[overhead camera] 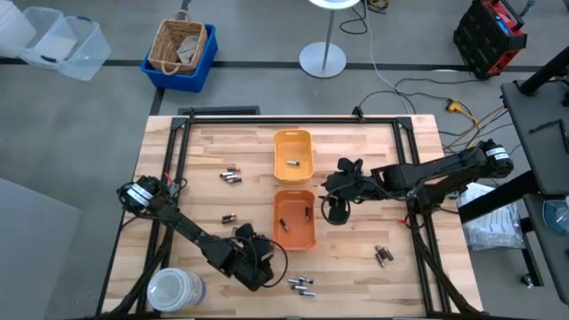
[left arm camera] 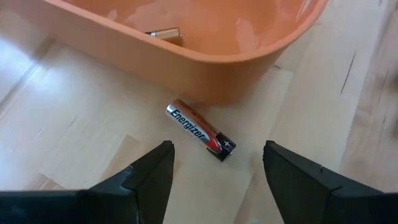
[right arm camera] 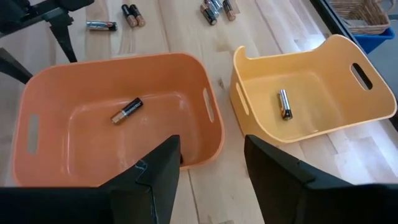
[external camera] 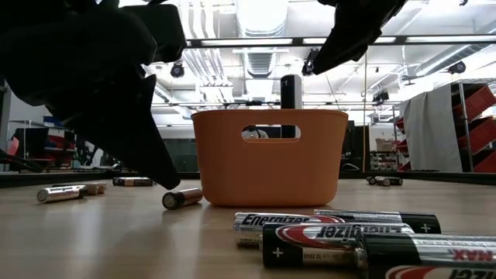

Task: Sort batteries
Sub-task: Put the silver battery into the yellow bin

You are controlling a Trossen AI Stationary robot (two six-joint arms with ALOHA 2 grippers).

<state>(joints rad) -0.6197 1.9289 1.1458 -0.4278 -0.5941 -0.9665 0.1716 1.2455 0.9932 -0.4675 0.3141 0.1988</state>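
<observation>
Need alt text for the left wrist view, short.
A single battery lies on the wooden table just outside the rim of an orange tray, ahead of the left gripper, whose two dark fingers are spread open. Another battery lies inside the tray.

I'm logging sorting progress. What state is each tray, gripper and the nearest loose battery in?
Orange tray: upright, holds two batteries.
Yellow-orange tray: upright, holds one battery.
Energizer battery: lying on the table beside the orange tray.
Left gripper: open, above that battery.
Right gripper: open, empty.
</observation>
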